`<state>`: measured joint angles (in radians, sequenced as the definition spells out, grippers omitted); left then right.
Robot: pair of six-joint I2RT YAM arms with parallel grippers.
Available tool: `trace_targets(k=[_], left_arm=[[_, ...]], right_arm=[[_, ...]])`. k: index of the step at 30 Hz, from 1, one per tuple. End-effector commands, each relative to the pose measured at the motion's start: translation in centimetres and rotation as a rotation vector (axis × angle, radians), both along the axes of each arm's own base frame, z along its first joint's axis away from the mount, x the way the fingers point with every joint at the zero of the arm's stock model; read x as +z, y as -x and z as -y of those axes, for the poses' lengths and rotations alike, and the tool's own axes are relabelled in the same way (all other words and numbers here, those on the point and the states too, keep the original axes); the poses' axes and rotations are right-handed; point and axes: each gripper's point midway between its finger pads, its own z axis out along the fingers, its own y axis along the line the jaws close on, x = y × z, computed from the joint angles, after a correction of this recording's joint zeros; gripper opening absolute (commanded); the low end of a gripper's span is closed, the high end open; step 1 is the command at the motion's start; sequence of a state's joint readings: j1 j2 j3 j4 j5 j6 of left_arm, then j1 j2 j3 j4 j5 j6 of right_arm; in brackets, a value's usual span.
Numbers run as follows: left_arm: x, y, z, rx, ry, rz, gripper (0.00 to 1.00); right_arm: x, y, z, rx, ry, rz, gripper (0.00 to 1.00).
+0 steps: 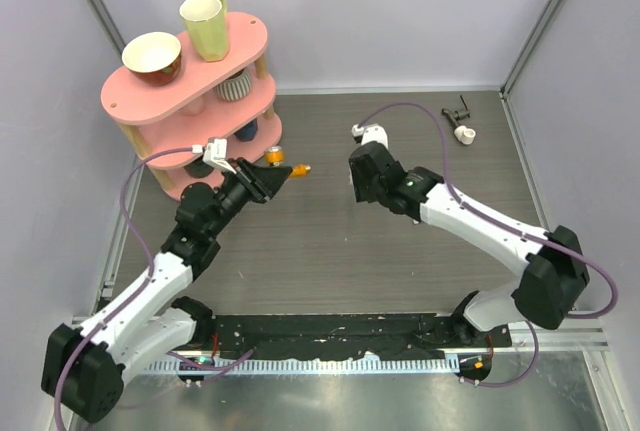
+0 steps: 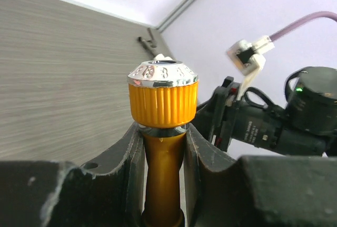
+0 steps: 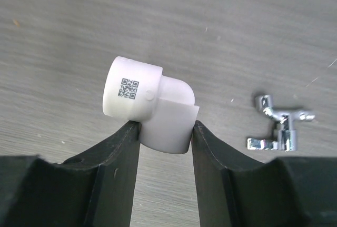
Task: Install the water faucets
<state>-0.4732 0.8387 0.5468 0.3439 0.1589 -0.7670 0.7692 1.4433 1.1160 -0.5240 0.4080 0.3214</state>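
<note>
Orange tap (image 2: 163, 103) is pinched by its stem in the left gripper (image 2: 163, 135) above the table's (image 1: 330, 251) left half. The white pipe fitting (image 3: 150, 108) is clamped in the right gripper (image 3: 166, 132) near the centre. Joining is judged next, so the ends must be aligned. Only a QR code (image 3: 129, 88) is printed on the fitting.

- At the far left corner of the table (image 1: 330, 251): tiered shelf (image 1: 125, 99).
- On its top tier: bowl (image 1: 152, 56) to the left, mug (image 1: 205, 26) to the right and farther back.
- On the middle tier, under the mug: a cup (image 1: 236, 85).
- Just right of the shelf: left gripper (image 1: 286, 173), with the tap (image 2: 162, 148) between its fingers, knob end past the fingertips.
- Right of it, well apart: right gripper (image 1: 356, 173).
- Between its fingers: pipe fitting (image 3: 150, 108).
- On the table right of the fitting: loose tap piece (image 3: 279, 129).
- Near the far right corner: far tap piece (image 1: 459, 119).
</note>
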Motion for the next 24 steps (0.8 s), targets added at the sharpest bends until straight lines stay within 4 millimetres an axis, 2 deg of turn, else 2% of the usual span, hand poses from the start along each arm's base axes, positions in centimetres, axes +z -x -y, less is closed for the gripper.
trace_targets(k=[1, 2, 5, 8, 13, 19, 24], left_arm=[[4.9, -0.1, 2.1, -0.105, 0.314, 0.071, 0.0], [6.1, 0.2, 2.1, -0.126, 0.369, 0.116, 0.0], [6.7, -0.5, 2.7, -0.162, 0.479, 0.102, 0.0], [7.6, -0.8, 3.1, -0.204, 0.563, 0.103, 0.0], [9.0, -1.0, 4.3, -0.273, 0.58, 0.109, 0.0], [9.2, -1.5, 4.8, -0.282, 0.565, 0.097, 0.0], [8.3, -1.9, 5.8, -0.3, 0.535, 0.053, 0.0]], right_arm=[[7.6, -1.4, 0.7, -0.019, -0.043, 0.171, 0.01], [8.8, -1.5, 0.6, -0.017, -0.06, 0.192, 0.01], [11.6, -1.5, 0.3, 0.007, -0.107, 0.237, 0.01], [13.4, -1.5, -0.1, 0.028, -0.14, 0.264, 0.01], [14.9, -1.7, -1.0, 0.048, -0.18, 0.28, 0.01], [16.0, -1.6, -1.1, 0.078, -0.175, 0.297, 0.01], [16.8, -1.5, -1.0, 0.095, -0.156, 0.302, 0.01]])
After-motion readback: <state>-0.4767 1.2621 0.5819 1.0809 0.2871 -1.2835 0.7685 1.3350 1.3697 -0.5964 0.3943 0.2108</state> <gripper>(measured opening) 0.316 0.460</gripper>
